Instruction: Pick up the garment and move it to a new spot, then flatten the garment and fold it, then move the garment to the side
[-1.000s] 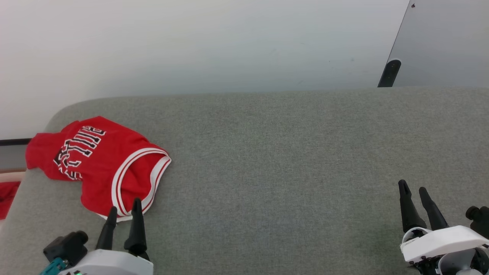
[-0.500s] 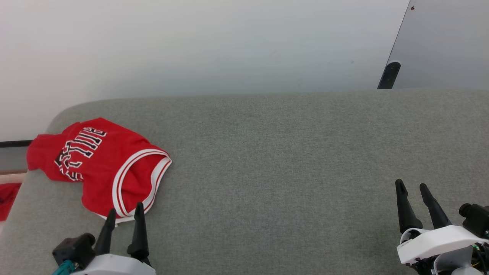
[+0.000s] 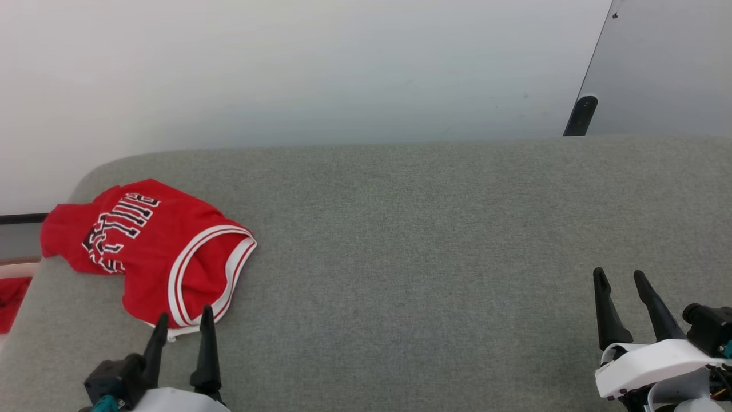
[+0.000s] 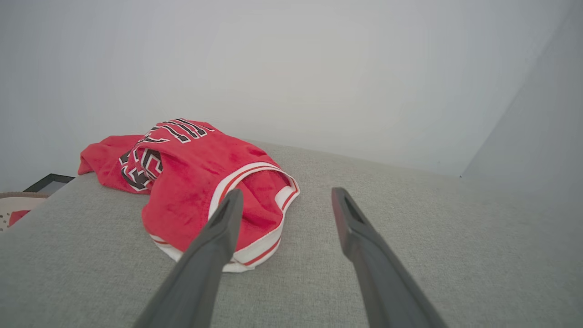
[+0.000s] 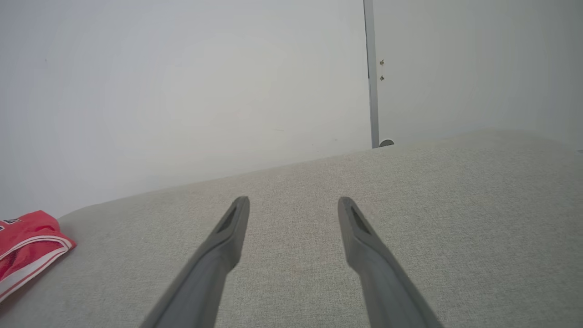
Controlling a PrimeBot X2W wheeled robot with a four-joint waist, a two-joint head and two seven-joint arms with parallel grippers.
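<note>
1. Here's the garment point(image 3: 154, 252), a little red jersey, lying crumpled at the far left end of the grey cushion point(image 3: 429, 257), close to its rounded corner.
2. The black, white-edged lettering sits on its upper-left part, creased and turned sideways in the head view. A white-and-red striped opening gapes toward the right and the near edge.
3. One red flap reaches out to the cushion's left edge.
4. Right at the near hem is the left gripper point(image 3: 184, 313), its two dark fingers standing apart and holding nothing, tips at the striped trim. In the left wrist view one finger overlaps the hem and the other points at bare grey fabric beside it. Whether a tip touches the cloth, I can't tell.
5. Over to the right gripper point(image 3: 619, 273), at the near right and well apart from the garment. Its fingers are spread with nothing between them, and bare cushion lies ahead.
6. Past the cushion's left edge there's a red cloth scrap point(image 3: 11, 294).
7. Behind it all stands a pale wall point(image 3: 286, 68), with a grey panel point(image 3: 669, 63) at the upper right and a short black post point(image 3: 580, 114) at its foot.
</note>
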